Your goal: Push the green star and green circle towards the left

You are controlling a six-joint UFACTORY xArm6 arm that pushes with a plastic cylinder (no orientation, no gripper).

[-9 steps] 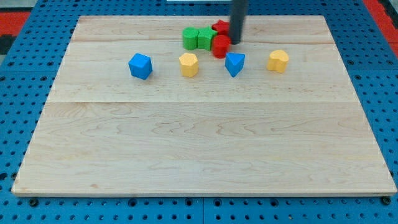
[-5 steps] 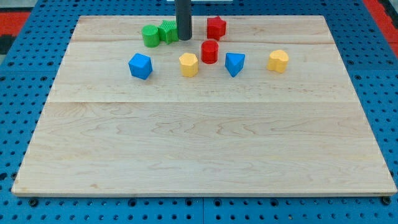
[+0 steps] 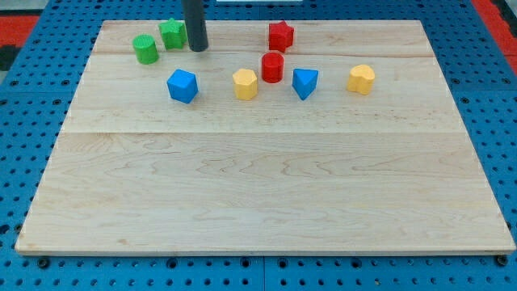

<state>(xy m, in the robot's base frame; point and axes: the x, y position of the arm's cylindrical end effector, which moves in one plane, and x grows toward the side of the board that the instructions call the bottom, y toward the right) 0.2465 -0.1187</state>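
Green star sits near the bench's top-left corner; green circle lies just beside it, to the star's lower left, seemingly a hair apart. My tip stands just right of the star, touching or nearly so. No jaws on this rig: a bare rod, nothing grasped.

Judgement: both blocks look small, rigid and light, and should slide easily on smooth wood. The star's points may make it rotate; contact its right face centrally.

Right of the star: red star, red cylinder. Below: blue cube, yellow hexagon, blue triangle, yellow heart, well apart.
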